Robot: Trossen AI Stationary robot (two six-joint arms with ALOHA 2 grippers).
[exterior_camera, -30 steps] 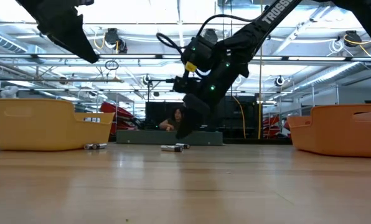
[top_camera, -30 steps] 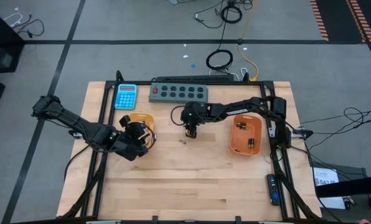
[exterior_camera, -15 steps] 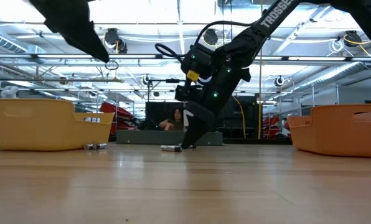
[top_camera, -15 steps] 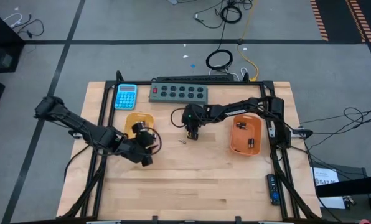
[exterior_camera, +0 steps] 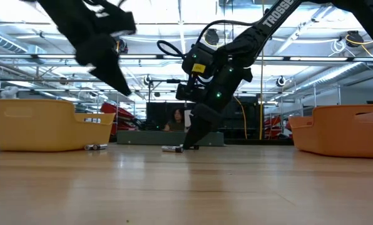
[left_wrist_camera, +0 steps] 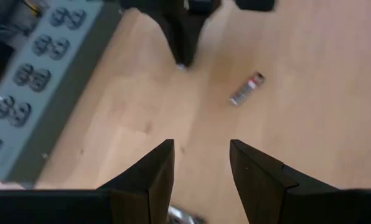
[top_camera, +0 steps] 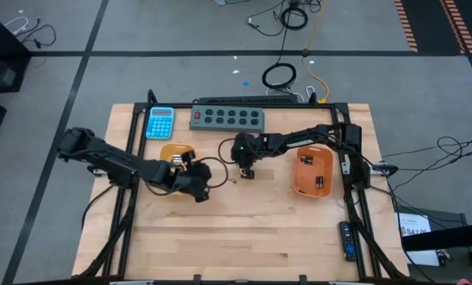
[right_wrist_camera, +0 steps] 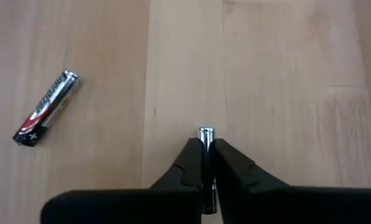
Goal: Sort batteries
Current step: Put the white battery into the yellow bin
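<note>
Since the earlier frame the left gripper (top_camera: 202, 190) has travelled from the yellow tray (top_camera: 175, 150) toward the table centre. High view: right gripper (top_camera: 245, 172) points down beside a loose battery (top_camera: 233, 180). Low view: that battery (exterior_camera: 170, 149) lies on the table (exterior_camera: 186, 187). Left wrist view: fingers (left_wrist_camera: 154, 173) spread, empty. Right wrist view: right gripper (right_wrist_camera: 206, 163) pinches a silvery battery (right_wrist_camera: 206, 134).

White capitals "TROSS", the rest cut off, run along the right arm (exterior_camera: 271, 15) above its claw (exterior_camera: 188, 145), while the print on the loose battery (right_wrist_camera: 45, 108) beside that claw shows a brand name and a plus sign.
</note>
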